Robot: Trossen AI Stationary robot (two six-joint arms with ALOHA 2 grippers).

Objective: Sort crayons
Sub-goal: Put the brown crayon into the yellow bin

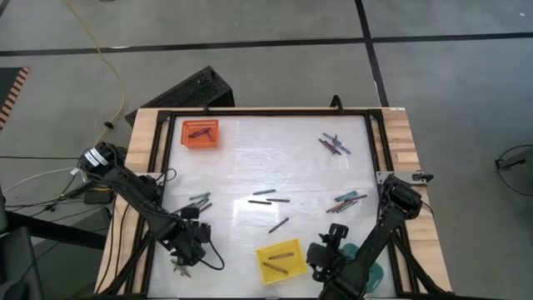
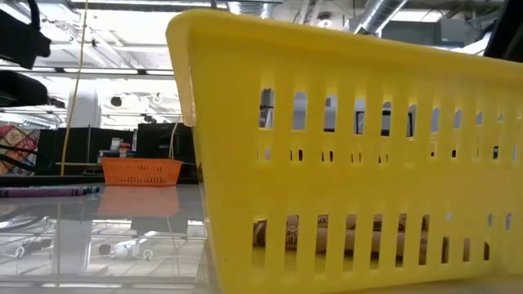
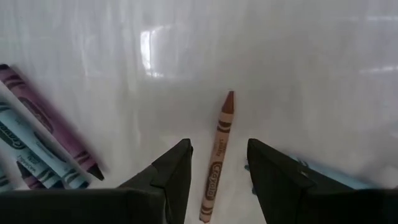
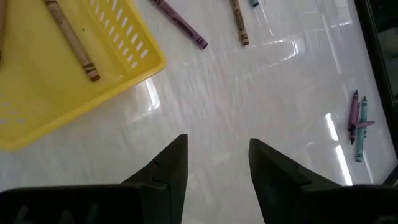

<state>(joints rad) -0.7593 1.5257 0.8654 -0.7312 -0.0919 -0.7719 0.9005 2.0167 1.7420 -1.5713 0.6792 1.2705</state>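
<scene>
The yellow tray [image 1: 280,259] at the counter's [image 1: 250,167] near edge holds brown crayons [image 4: 71,38]; the orange tray [image 1: 201,133] at the far left holds dark ones. More lie loose on the counter. The left gripper [image 3: 217,180], jaws wide, straddles a brown crayon [image 3: 219,152]; the right gripper [image 4: 214,177] hangs beside the yellow tray, jaws wide and holding nothing

Yellow slotted tray [image 2: 343,147] fills frame centre to 3 o'clock, brownish crayons [image 2: 327,237] visible through its lower slots. Orange tray [image 2: 140,171] far at 9 o'clock; a purple crayon [image 2: 49,192] lies beside it on the glossy table [image 2: 122,245].
</scene>
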